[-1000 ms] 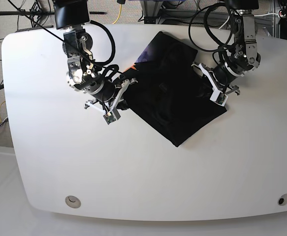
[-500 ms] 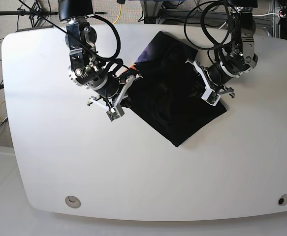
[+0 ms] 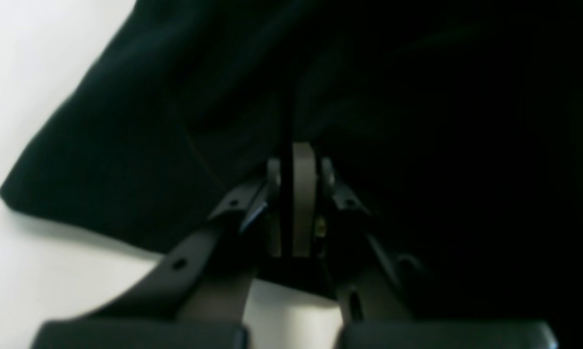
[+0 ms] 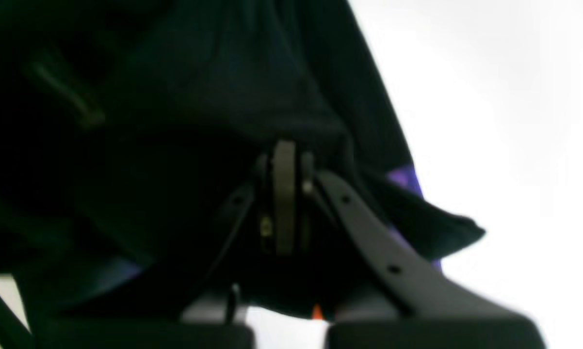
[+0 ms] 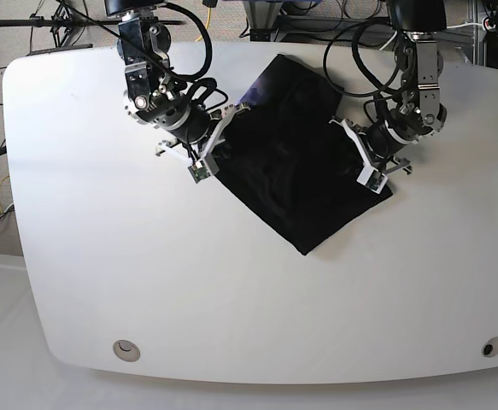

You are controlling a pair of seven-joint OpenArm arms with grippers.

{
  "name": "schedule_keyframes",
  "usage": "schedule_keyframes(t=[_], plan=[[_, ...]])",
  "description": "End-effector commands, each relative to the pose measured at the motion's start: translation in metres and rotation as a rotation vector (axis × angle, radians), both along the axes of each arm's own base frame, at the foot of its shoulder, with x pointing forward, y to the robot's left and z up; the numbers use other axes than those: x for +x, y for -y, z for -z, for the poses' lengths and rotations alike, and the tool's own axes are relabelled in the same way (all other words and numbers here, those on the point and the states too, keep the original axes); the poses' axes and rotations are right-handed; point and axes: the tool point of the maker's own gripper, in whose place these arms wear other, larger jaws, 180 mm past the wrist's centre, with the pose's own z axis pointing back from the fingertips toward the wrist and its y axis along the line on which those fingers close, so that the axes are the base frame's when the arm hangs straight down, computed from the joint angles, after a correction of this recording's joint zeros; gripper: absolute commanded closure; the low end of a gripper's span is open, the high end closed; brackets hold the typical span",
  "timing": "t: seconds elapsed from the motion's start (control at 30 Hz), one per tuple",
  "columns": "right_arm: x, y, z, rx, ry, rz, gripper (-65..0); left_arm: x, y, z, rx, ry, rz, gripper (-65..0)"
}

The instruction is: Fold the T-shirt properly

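The left pincer (image 3: 296,160) is pinched narrow on a fold of the soft black cloth T-shirt (image 5: 295,171), and the right pincer (image 4: 284,155) is likewise drawn tight on the cloth near its purple neck mark (image 4: 403,177). The T-shirt lies as a folded diamond on the white rounded bench (image 5: 146,290), towards the far edge, with one pincer at each of its side corners. The step in hand looks like a further fold: both grasped edges would next need lifting together and carrying across the T-shirt evenly, so that the cloth does not bunch. Nearward of the T-shirt the bench offers broad open room; beyond the T-shirt the bench edge is close.
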Motion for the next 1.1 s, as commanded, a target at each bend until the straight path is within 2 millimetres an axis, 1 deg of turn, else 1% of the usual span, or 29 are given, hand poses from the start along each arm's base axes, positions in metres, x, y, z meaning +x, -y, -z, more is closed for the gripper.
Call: schedule_keyframes(t=[0.0, 0.03, 0.1, 0.37, 0.43, 0.57, 0.7, 0.77, 0.97, 1.07], plan=[[0.002, 0.000, -0.006, 0.008, 0.023, -0.003, 0.0, 0.012, 0.001, -0.012, -0.023, 0.040, -0.003, -0.4], [0.001, 0.000, -0.005, 0.009, 0.021, -0.002, 0.0, 0.012, 0.002, -0.011, -0.025, 0.037, -0.002, -0.4], [0.003, -0.003, -0.015, 0.020, 0.049, 0.003, 0.0, 0.020, 0.003, -0.010, -0.038, 0.040, -0.002, -0.4], [0.005, -0.004, -0.017, 0.023, 0.054, 0.004, 0.0, 0.021, 0.010, -0.012, -0.035, 0.043, 0.015, -0.4], [0.015, -0.005, -0.019, 0.022, 0.065, 0.000, 0.0, 0.021, 0.015, -0.014, -0.028, 0.045, 0.021, -0.5], [0.028, -0.005, -0.024, 0.019, 0.086, 0.000, 0.0, 0.021, 0.018, -0.022, -0.024, 0.070, 0.018, -0.5], [0.037, -0.005, -0.027, 0.019, 0.098, 0.001, 0.0, 0.021, 0.017, -0.033, -0.020, 0.102, 0.005, -0.4], [0.033, -0.002, -0.022, 0.008, 0.084, 0.003, 0.0, 0.016, 0.015, -0.039, -0.023, 0.120, -0.014, -0.8], [0.036, -0.003, -0.025, 0.008, 0.093, 0.003, 0.0, 0.006, 0.013, -0.049, -0.024, 0.146, -0.029, -0.8], [0.038, -0.003, -0.027, 0.009, 0.096, 0.002, 0.0, 0.000, 0.010, -0.058, -0.024, 0.167, -0.041, -0.9]])
